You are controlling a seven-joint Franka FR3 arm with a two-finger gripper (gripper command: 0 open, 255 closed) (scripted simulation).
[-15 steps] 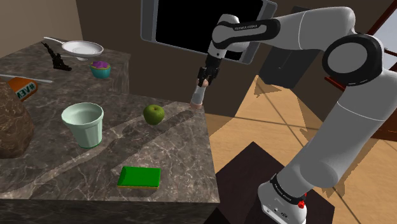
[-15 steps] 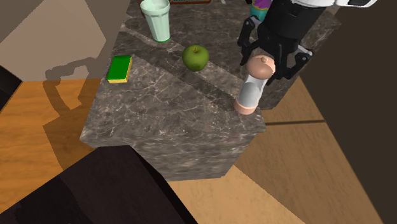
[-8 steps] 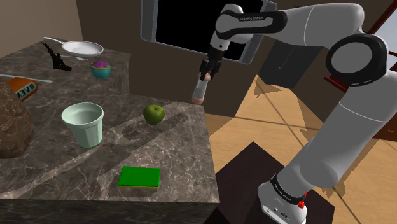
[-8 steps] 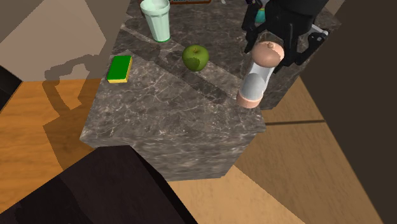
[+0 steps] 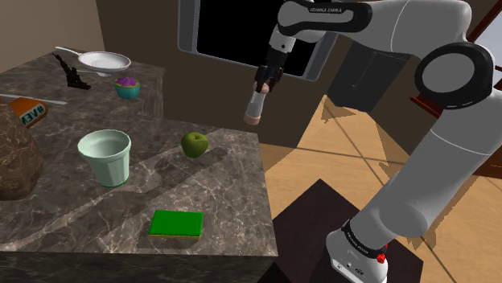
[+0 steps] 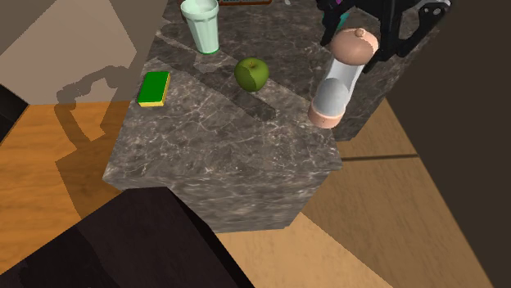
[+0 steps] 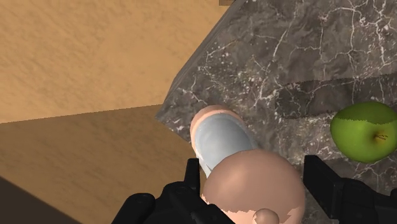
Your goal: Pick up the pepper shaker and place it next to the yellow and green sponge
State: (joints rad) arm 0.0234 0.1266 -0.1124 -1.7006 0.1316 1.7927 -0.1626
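Above the far corner of the dark marble counter [image 5: 221, 189] [image 6: 221, 155] [image 7: 286, 57], clear of the surface: reaches up from the stand [image 5: 355, 251] at the shoulder view's lower right, bends over at the elbow and points the wrist steeply down. Grips the pepper shaker [image 5: 255, 105] [image 6: 336, 88] [image 7: 219, 137] with the black gripper [image 5: 263, 83] [image 6: 359, 42] [image 7: 256, 191], jaws pressed against the rounded head from both sides and spread no wider than that head.

Roughly upright, base lowest, not touching the stone. Pinkish-tan domed head with a small knob on top, pale grey cylindrical body, flared pinkish-tan base.

Nearest on the counter, a green apple [image 5: 194, 144] [image 6: 251, 74] [image 7: 364, 130], lying between the shaker and the rest of the top. Farther toward the shoulder view's left, a pale green ribbed cup [image 5: 105, 157] [image 6: 201, 24], upright. Well apart from the shaker, near the counter's front edge in the shoulder view, the flat sponge [image 5: 176, 223] [image 6: 153, 87], green on top, yellow beneath. On the rear counter, a white pan [image 5: 103, 61] and a small teal cup with a purple filling [image 5: 126, 87]. Behind the gripper, a grey-framed black area [image 5: 233, 28]. Below, beside the counter, a wooden floor [image 5: 322, 153] [image 7: 83, 57].
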